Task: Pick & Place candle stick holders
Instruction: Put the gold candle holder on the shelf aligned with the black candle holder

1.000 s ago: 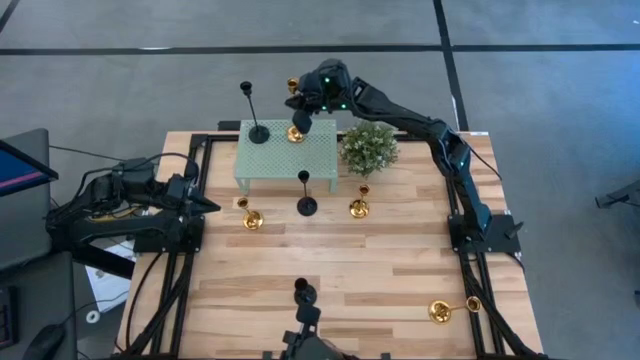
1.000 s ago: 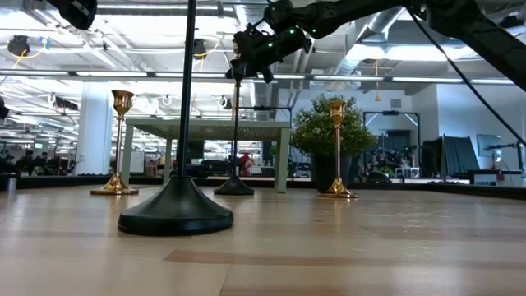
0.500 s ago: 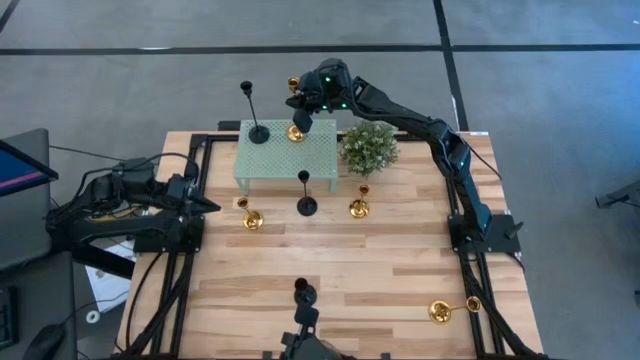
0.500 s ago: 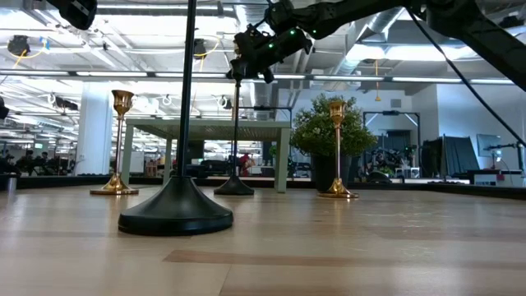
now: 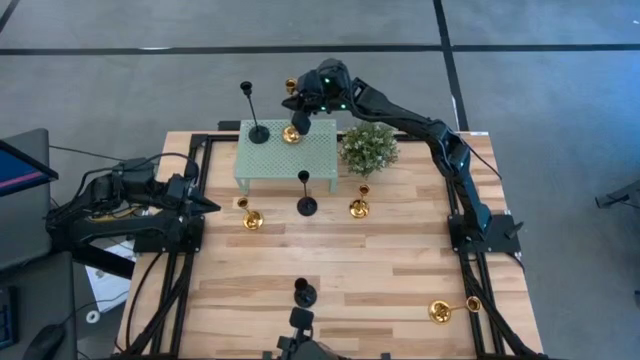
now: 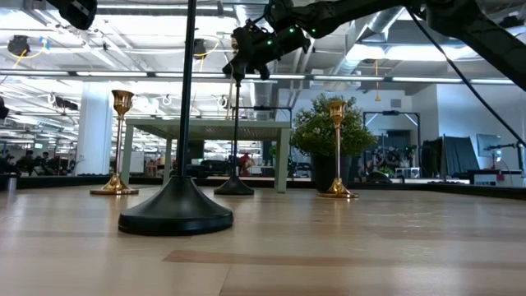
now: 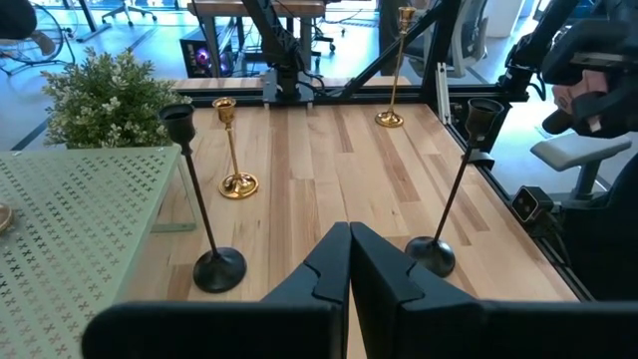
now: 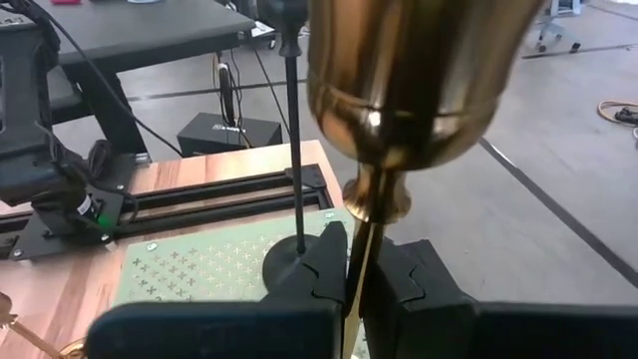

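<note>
The right gripper (image 5: 297, 108) pinches the stem of a gold candle stick holder (image 5: 291, 133) whose base sits on the mint-green mesh table (image 5: 320, 150), beside a black holder (image 5: 258, 131). The left gripper (image 5: 212, 204), fingers pressed together, waits at the light wooden tabletop (image 5: 350, 270)'s left edge. Beyond lies grey floor; a bushy plant (image 5: 369, 148) stands nearby.

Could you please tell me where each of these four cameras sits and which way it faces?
High: overhead, slanting down; both arms, right hand over the mint table.
Low: tabletop level, facing the room; right arm overhead.
Left wrist: looks past the left hand across the tabletop.
Right wrist: right hand gripping a gold holder.
Both wrist views show the mint table.
</note>
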You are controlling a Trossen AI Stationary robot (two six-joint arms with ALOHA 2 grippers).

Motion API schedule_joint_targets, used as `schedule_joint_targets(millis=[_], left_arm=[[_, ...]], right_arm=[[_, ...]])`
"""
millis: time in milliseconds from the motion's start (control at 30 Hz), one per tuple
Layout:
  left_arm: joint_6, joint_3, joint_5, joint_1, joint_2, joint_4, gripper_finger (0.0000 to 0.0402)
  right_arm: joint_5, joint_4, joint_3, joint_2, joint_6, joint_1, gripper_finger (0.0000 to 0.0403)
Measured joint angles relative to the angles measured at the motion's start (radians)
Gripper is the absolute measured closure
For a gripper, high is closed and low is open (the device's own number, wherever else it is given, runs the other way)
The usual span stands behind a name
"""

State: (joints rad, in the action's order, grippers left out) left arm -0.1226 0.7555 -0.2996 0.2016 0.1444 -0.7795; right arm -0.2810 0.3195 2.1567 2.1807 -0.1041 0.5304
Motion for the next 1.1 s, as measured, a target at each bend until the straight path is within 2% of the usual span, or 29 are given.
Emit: schedule_joint_targets(millis=[833,1100], left_arm=[[0.000,0.000,0.000,0.000,0.000,-0.002,0.0392],[0.000,0.000,0.000,0.000,0.000,-0.002,0.0392]], right_arm=[[0.017,0.016,0.000,0.000,-0.002,0.009,0.0403],[0.017,-0.032,0.000,0.000,-0.001,0.008,0.0379]])
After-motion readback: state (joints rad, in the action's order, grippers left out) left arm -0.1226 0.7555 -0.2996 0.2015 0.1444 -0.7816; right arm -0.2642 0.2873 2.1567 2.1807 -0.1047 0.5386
